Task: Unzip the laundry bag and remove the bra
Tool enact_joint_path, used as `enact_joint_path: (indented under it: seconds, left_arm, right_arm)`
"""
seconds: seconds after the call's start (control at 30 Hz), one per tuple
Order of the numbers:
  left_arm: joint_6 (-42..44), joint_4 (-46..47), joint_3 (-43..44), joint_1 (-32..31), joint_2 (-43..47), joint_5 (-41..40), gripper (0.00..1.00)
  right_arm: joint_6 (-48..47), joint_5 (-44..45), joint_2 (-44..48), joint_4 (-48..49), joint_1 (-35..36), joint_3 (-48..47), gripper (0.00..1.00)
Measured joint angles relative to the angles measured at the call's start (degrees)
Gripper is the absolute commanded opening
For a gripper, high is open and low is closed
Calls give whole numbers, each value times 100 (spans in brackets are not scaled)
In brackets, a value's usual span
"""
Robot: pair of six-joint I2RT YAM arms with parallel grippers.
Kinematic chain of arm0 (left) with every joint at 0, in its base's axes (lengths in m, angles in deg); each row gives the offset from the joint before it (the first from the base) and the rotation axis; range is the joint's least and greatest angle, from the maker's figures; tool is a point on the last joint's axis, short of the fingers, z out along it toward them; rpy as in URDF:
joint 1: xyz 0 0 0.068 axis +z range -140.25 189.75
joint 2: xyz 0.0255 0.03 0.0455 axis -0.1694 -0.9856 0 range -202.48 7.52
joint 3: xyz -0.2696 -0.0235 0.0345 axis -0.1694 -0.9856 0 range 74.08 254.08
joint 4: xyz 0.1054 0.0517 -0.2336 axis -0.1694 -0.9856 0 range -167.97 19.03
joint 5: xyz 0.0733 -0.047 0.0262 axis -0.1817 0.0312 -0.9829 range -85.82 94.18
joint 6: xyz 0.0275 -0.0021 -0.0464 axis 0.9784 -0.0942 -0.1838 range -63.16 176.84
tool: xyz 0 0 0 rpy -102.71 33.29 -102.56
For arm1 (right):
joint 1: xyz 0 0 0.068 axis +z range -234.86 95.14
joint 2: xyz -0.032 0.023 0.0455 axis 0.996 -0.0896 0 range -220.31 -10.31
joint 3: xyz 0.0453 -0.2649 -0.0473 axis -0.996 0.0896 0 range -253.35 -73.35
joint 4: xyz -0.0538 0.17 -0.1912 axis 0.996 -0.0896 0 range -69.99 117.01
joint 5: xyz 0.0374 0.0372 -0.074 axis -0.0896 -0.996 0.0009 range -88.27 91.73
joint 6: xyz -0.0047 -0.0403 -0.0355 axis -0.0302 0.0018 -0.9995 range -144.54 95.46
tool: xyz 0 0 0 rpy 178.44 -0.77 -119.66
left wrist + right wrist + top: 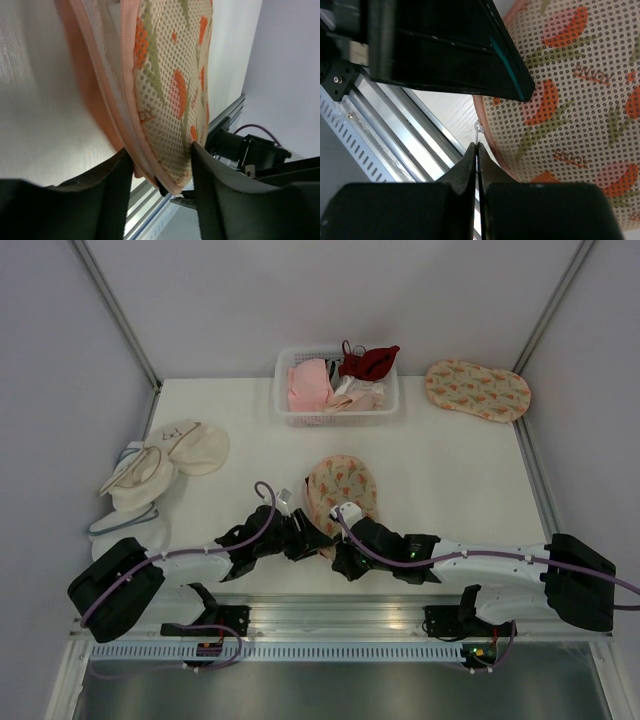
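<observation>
While edge-on, bag [170,90] between left fingers [112,195]

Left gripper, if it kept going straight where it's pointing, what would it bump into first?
The laundry bag. In the left wrist view its zipped edge already sits between the fingers of the left gripper, so it would likely push deeper onto the bag.

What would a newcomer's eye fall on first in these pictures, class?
The leaf-print laundry bag lies centre, toward the near edge. The jaws of the left gripper straddle its edge; those of the right gripper are shut beside it. A white basket of garments stands at the far edge.
</observation>
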State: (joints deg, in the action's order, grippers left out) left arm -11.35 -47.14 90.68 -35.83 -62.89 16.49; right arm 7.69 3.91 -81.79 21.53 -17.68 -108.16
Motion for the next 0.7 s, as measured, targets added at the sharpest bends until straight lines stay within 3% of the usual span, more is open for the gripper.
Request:
enact_joint_path:
  seconds: [0.17,0.23,0.53,0.7]
  left_arm:
    - [-214,358,4,-114,-457,-4,12]
    - [-254,385,7,-118,-466,-22,4]
    - [-166,-208,184,-79,-131,-328,2]
    - [17,-461,184,92,-33,-315,2]
  right_arm:
    - [-20,-127,13,136,-28,0,1]
    - [-37,-155,15,118,-46,0,0]
    - [-118,-372,13,-313,-79,17,0]
    - [39,57,11,-916,-79,61,0]
